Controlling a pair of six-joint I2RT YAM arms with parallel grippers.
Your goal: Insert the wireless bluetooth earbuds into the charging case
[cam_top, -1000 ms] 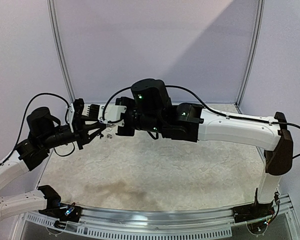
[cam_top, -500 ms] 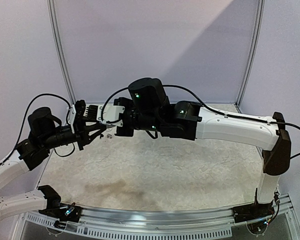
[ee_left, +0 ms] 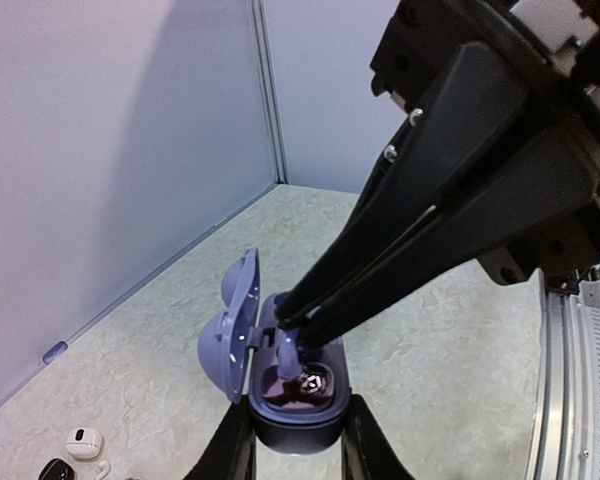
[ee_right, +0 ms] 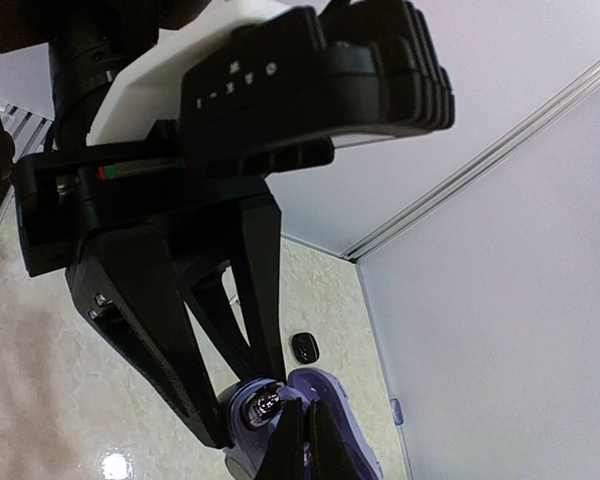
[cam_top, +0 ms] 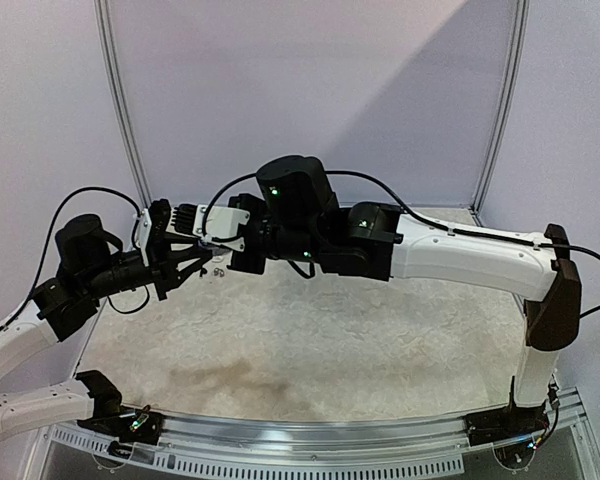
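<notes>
My left gripper is shut on the purple-blue charging case, its fingers pressing on both sides of the base. The case's lid stands open to the left. A shiny earbud sits in one socket. My right gripper reaches down from the upper right and is shut on a purple-blue earbud, whose lower end is in the other socket. The right wrist view shows its gripper right over the case, between the left gripper's fingers. In the top view both grippers meet at the back left.
A small white bud and a black one lie on the mottled table near the left wall. A small black oval piece lies close to the back corner. The wall panels stand just behind the case.
The right arm has edged slightly left towards the left gripper. Both grips are unchanged.
</notes>
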